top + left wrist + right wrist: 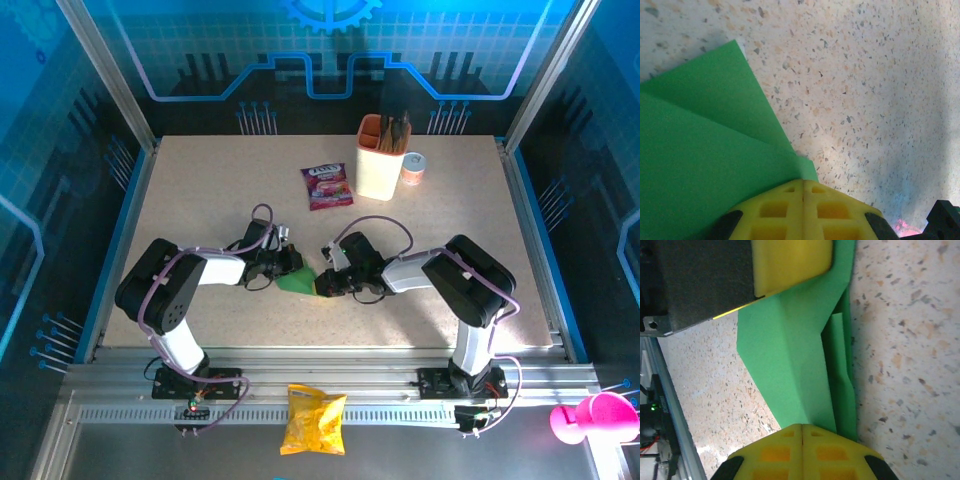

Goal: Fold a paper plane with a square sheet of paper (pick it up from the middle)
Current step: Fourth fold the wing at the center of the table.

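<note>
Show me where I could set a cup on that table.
Bare tabletop: far-left corner, left of the purple sachet; right side beyond the right arm. Crowded: centre, where left claw and right claw meet at the green paper.

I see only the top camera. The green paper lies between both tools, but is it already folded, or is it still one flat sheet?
Observer: It is folded. In the right wrist camera the paper lies in several layers with raised creases.
Operator: Are the tools open or closed?
Observer: Both are shut. The yellow fingers of the left tool and of the right tool meet along a thin seam.
Operator: Do they pinch the paper?
Observer: I cannot tell. In each wrist camera the paper runs right up to the fingertips, but whether it goes between them is hidden.
</note>
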You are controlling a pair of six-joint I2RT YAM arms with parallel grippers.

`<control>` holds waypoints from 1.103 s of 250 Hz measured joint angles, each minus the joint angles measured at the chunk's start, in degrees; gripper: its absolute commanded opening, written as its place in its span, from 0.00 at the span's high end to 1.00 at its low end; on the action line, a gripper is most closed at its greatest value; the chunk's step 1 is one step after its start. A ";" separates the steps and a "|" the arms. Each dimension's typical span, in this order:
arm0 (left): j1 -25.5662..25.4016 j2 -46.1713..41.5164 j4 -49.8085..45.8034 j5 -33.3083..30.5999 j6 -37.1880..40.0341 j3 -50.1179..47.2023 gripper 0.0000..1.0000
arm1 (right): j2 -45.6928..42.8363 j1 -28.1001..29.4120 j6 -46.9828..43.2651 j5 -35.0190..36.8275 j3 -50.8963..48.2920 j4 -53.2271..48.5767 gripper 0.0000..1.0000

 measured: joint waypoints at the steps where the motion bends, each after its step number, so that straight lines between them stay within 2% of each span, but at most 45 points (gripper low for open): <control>1: 0.00 0.00 0.00 0.00 -0.04 0.00 1.00 | 0.00 -0.02 0.07 -0.04 -0.02 0.04 1.00; 37: 0.50 -0.72 -0.70 -2.86 -2.05 0.00 1.00 | 0.04 -1.05 1.92 -1.62 -1.16 1.55 1.00; 105: 4.85 -2.43 -3.82 -9.90 -3.10 0.59 1.00 | 0.76 -1.77 3.32 -3.43 -1.33 2.67 1.00; 159: 4.94 -2.49 -5.22 -10.47 -2.75 1.18 1.00 | 0.17 -1.92 3.56 -3.63 -1.81 2.93 1.00; 187: 4.74 -2.54 -5.03 -10.32 -2.58 1.01 1.00 | -4.02 -2.10 3.50 -1.97 -3.37 -2.36 1.00; 234: 1.57 -3.19 -4.85 -9.99 -1.33 0.15 1.00 | -10.49 -1.86 2.51 0.96 -2.58 -13.97 1.00; 276: -3.93 -3.28 -5.01 -9.60 -0.94 0.15 1.00 | -11.50 1.03 1.14 1.75 3.34 -16.79 1.00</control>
